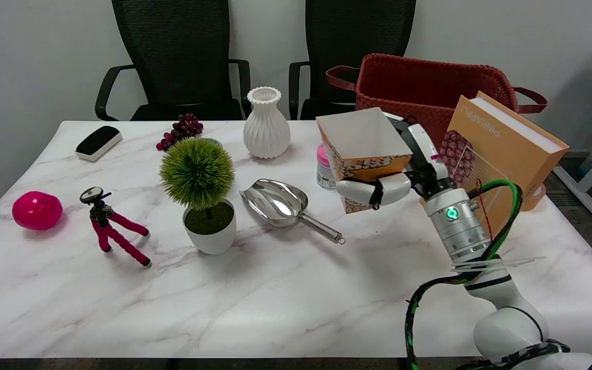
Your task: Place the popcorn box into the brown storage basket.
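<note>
The popcorn box [363, 141] is a tapered paper carton, flaring to a wide square mouth with a plain white inside and orange walls printed with popcorn; its lower part is covered by the fingers gripping it, so the base cannot be seen. The right hand [404, 169], glossy white shells over black joints, wraps it from the front and the right side and holds it in the air, above the marble-patterned table [275, 298], just in front of the brown storage basket [429, 87]. That basket is tightly woven, rectangular, with looped strap handles; its front wall is partly masked by the box and by an orange hardcover book [501, 149] leaning upright beside it. A pink-lidded jar [324, 172] peeks out behind the box, mostly hidden. Nearer lie a polished metal scoop [283, 203], a ribbed white vase [266, 123] and a spiky green ball plant in a smooth white pot [201, 192].
</note>
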